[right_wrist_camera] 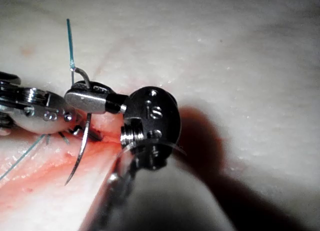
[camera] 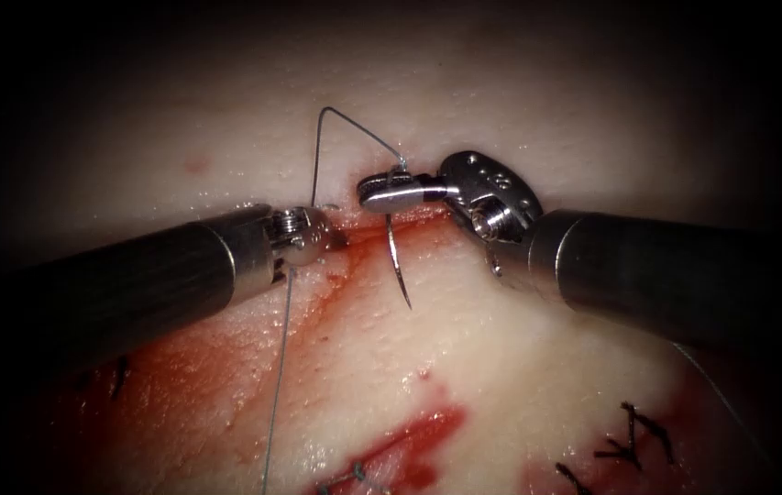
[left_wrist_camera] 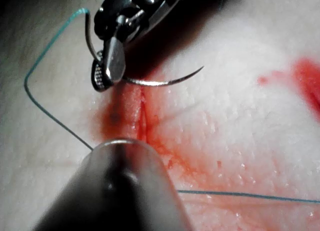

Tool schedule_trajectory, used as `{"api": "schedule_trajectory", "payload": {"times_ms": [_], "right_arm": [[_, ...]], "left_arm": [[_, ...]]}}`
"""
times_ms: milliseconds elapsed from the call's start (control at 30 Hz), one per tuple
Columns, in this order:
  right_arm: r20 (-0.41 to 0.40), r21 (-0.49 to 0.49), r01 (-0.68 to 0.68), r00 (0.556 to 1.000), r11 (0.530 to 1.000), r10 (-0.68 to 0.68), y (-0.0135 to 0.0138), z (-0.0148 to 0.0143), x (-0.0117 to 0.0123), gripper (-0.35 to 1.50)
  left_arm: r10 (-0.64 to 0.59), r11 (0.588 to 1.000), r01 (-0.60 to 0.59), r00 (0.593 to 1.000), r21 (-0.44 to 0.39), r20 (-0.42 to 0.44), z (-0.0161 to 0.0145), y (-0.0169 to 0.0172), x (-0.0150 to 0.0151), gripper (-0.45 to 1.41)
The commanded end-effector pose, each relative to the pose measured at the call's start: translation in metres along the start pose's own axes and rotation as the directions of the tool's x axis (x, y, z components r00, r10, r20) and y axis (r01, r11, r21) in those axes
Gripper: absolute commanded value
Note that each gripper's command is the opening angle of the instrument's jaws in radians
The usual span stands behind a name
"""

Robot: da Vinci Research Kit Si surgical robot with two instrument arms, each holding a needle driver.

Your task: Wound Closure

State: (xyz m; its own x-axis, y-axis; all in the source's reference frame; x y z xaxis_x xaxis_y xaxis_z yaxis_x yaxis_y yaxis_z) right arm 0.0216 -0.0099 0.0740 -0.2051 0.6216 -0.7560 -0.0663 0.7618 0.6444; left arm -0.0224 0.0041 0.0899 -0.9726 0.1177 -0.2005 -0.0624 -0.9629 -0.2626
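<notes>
Endoscope view: pale open tissue (camera: 519, 385) is lying below the right tool (camera: 391, 194), whose jaws are clamping the curved steel needle (camera: 398, 261) near its thread end, outside the tissue; the left tool (camera: 317, 234) is sitting beside the red cut (camera: 363, 240), its jaw state unclear.

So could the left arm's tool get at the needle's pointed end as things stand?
Probably yes. The right end effector holds the needle near its thread end, clear of the tissue; the point hangs free just right of the left end effector, nothing between. What the left holds, I cannot tell.
</notes>
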Motion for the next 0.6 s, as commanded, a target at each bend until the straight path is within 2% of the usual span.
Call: {"api": "schedule_trajectory", "payload": {"times_ms": [33,133,167,200,233,267,300,467,600], "right_arm": [[-0.016,-0.022,0.133,0.991,0.991,-0.133,0.0009,0.0014,-0.0015,-0.35],[-0.055,-0.070,0.276,0.958,0.959,-0.280,0.0012,0.0026,-0.0027,-0.35],[-0.057,-0.082,0.307,0.948,0.948,-0.312,0.0011,0.0029,-0.0031,-0.35],[-0.052,-0.095,0.356,0.931,0.930,-0.361,0.0012,0.0035,-0.0035,-0.35],[-0.050,-0.099,0.368,0.926,0.924,-0.374,0.0013,0.0037,-0.0036,-0.35],[-0.040,-0.108,0.378,0.923,0.919,-0.384,0.0017,0.0039,-0.0038,-0.35],[-0.025,-0.122,0.394,0.916,0.911,-0.399,0.0022,0.0041,-0.0040,-0.35],[0.016,-0.170,0.443,0.894,0.880,-0.447,0.0034,0.0042,-0.0043,-0.35],[0.029,-0.172,0.461,0.886,0.871,-0.463,0.0039,0.0042,-0.0051,-0.35]], "left_arm": [[0.008,1.000,-0.007,0.999,-0.015,0.031,0.0006,-0.0004,0.0000,-0.45],[0.018,0.999,-0.015,0.997,-0.040,0.080,0.0010,0.0005,-0.0008,-0.45],[0.012,0.999,-0.008,0.996,-0.049,0.086,0.0011,0.0007,-0.0009,-0.23],[0.008,0.998,-0.003,0.996,-0.056,0.083,0.0012,0.0008,-0.0011,0.39],[0.009,0.998,-0.004,0.997,-0.057,0.083,0.0011,0.0008,-0.0011,0.56],[0.009,0.998,-0.004,0.997,-0.057,0.083,0.0011,0.0008,-0.0011,0.59],[0.009,0.998,-0.004,0.997,-0.059,0.082,0.0010,0.0007,-0.0011,0.73],[0.006,0.997,0.000,0.997,-0.076,0.075,0.0009,0.0008,-0.0008,0.76],[0.000,0.995,0.005,0.999,-0.097,0.051,0.0009,0.0012,-0.0006,0.84]]}}
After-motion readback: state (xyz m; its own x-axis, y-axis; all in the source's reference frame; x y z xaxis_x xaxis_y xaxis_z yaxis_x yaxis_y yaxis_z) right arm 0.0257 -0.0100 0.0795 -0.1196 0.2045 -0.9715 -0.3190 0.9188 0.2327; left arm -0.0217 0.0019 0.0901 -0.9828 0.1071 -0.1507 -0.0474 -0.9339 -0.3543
